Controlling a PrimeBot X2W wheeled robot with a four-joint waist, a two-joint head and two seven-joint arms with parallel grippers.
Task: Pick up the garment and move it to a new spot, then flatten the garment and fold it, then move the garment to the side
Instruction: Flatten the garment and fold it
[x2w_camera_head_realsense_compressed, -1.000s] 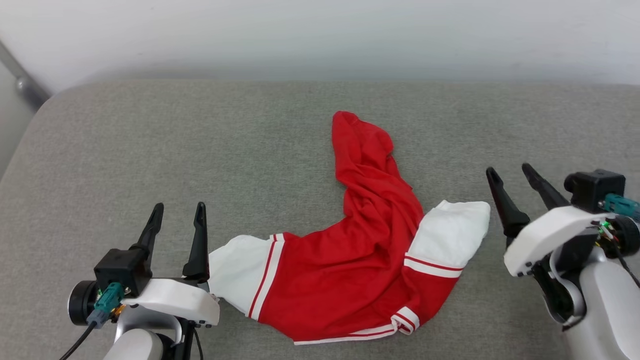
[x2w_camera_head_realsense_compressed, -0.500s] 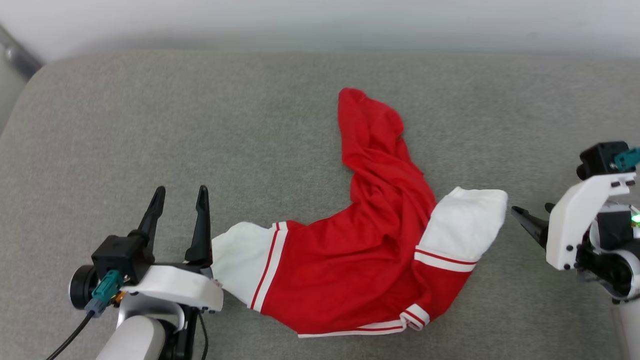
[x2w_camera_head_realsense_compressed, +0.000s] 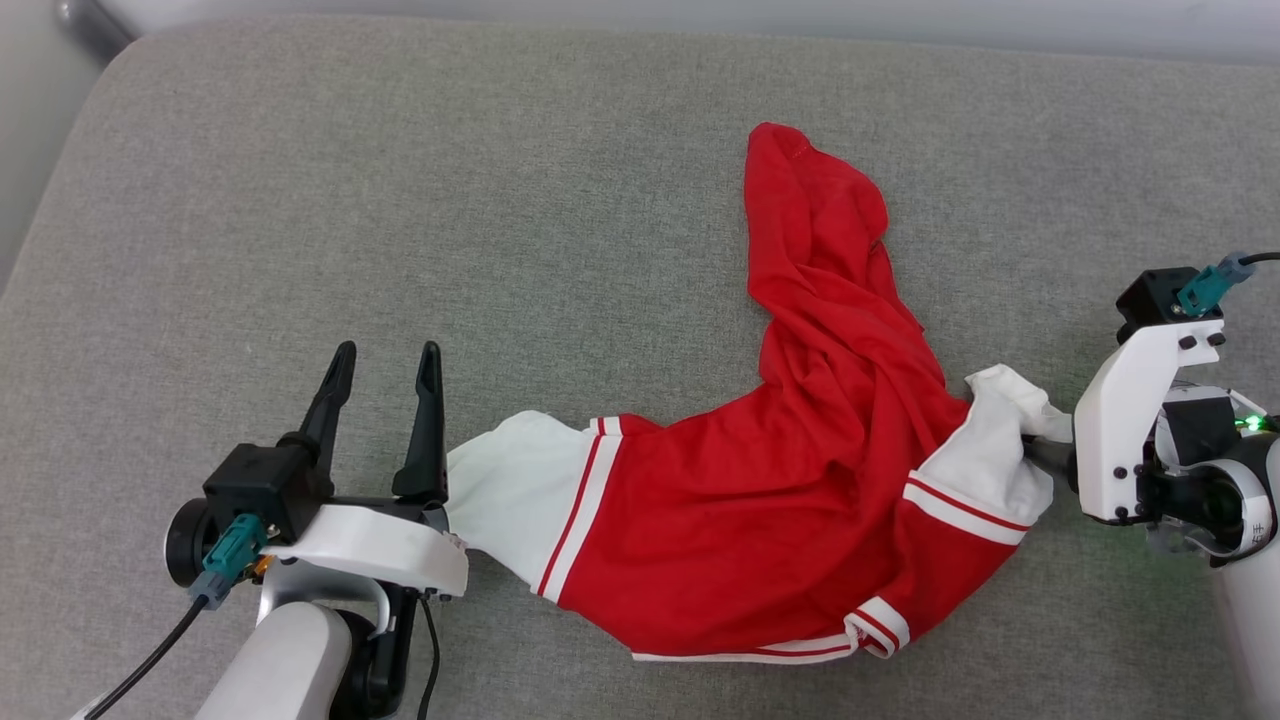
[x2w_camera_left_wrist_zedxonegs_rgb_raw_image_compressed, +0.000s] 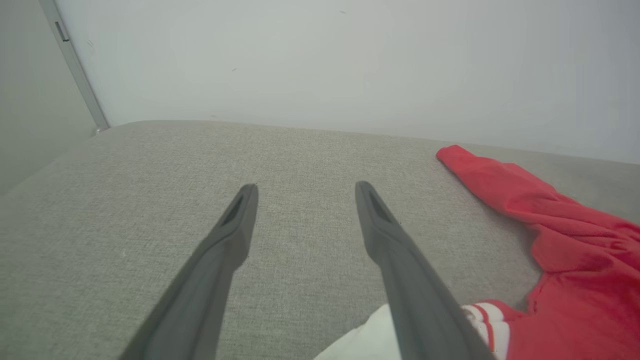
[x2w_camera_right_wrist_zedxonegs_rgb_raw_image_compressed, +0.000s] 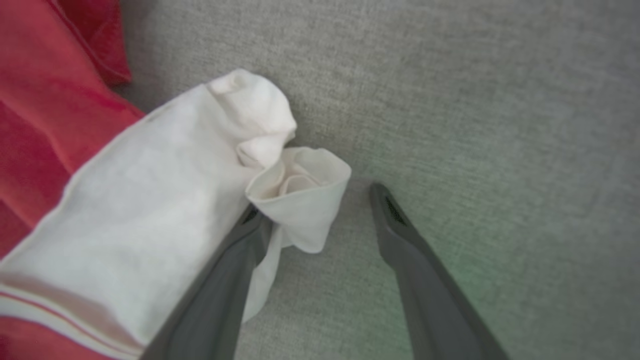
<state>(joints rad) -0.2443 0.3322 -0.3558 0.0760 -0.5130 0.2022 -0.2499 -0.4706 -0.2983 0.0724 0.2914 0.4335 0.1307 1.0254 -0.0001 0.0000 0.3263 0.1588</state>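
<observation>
The garment (x2w_camera_head_realsense_compressed: 790, 500), a red T-shirt with white sleeves and striped trim, lies crumpled in a curve on the grey cushion (x2w_camera_head_realsense_compressed: 500, 200). Its body trails away toward the back. My left gripper (x2w_camera_head_realsense_compressed: 385, 355) stands open just left of the left white sleeve (x2w_camera_head_realsense_compressed: 510, 490), with nothing between its fingers (x2w_camera_left_wrist_zedxonegs_rgb_raw_image_compressed: 235, 235). That sleeve's edge (x2w_camera_left_wrist_zedxonegs_rgb_raw_image_compressed: 360, 340) lies by the right finger's base. My right gripper (x2w_camera_right_wrist_zedxonegs_rgb_raw_image_compressed: 315, 200) points down at the right white sleeve (x2w_camera_right_wrist_zedxonegs_rgb_raw_image_compressed: 150, 200), jaws open. The bunched cuff (x2w_camera_right_wrist_zedxonegs_rgb_raw_image_compressed: 300, 190) drapes over its left finger and into the gap. In the head view this gripper (x2w_camera_head_realsense_compressed: 1040, 455) is partly hidden by the sleeve.
The grey cushion has a rounded left edge and far corner. A white wall (x2w_camera_left_wrist_zedxonegs_rgb_raw_image_compressed: 325, 60) rises behind it, with a metal rail (x2w_camera_head_realsense_compressed: 90, 20) at the far left corner. Bare cushion lies left of and behind the garment.
The head camera has tilted down. My right gripper has turned downward and lowered into the right sleeve, bunching its cuff. The left gripper stays where it was beside the left sleeve.
</observation>
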